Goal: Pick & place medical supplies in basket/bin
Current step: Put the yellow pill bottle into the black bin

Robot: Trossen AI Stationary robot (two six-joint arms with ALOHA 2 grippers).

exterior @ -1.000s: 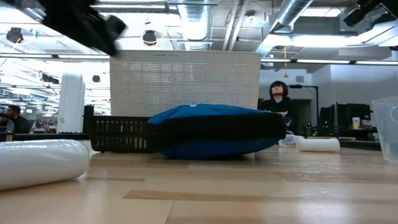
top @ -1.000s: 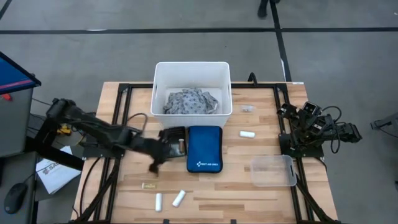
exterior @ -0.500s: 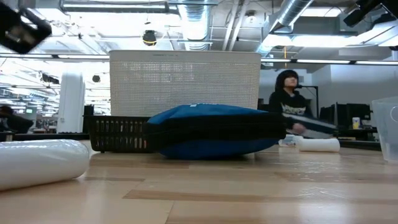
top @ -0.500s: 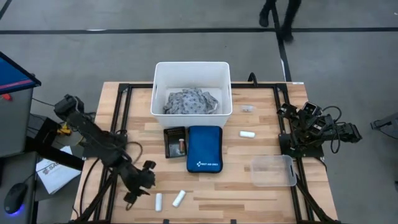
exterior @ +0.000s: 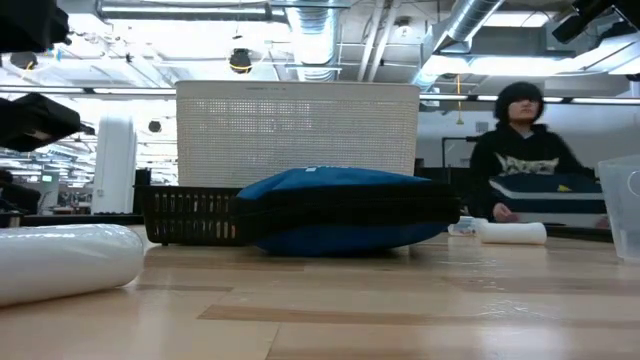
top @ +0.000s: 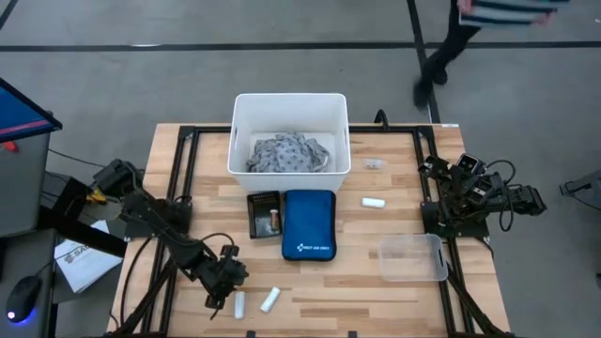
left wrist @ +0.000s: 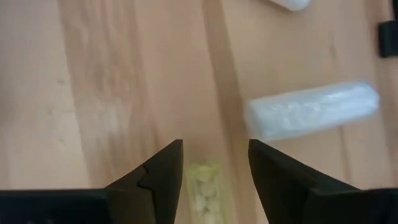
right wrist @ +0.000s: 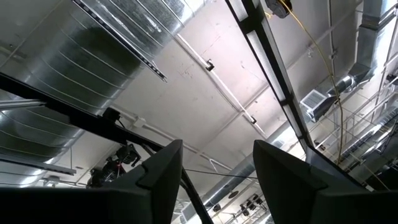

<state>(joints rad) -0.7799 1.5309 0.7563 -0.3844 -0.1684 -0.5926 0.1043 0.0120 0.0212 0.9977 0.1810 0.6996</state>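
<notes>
Tan pieces in a small clear packet [left wrist: 204, 190] lie on the tabletop [top: 394, 291] directly between the open fingers of the left gripper [left wrist: 211, 180], long axis running along the fingers, just beside a white roll [left wrist: 311, 112]. Right gripper [right wrist: 214, 180], fingers apart, waits well away.

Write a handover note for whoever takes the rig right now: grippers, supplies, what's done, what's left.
Left gripper: open, low at the table's front-left, straddling a small tan piece.
Right gripper: open, empty, parked at the right edge, pointing at the ceiling.
Done: patterned cloth is in the white bin.
Left: tan piece; two white rolls front-left; third roll right of the blue pouch; a small piece right of the bin.
</notes>
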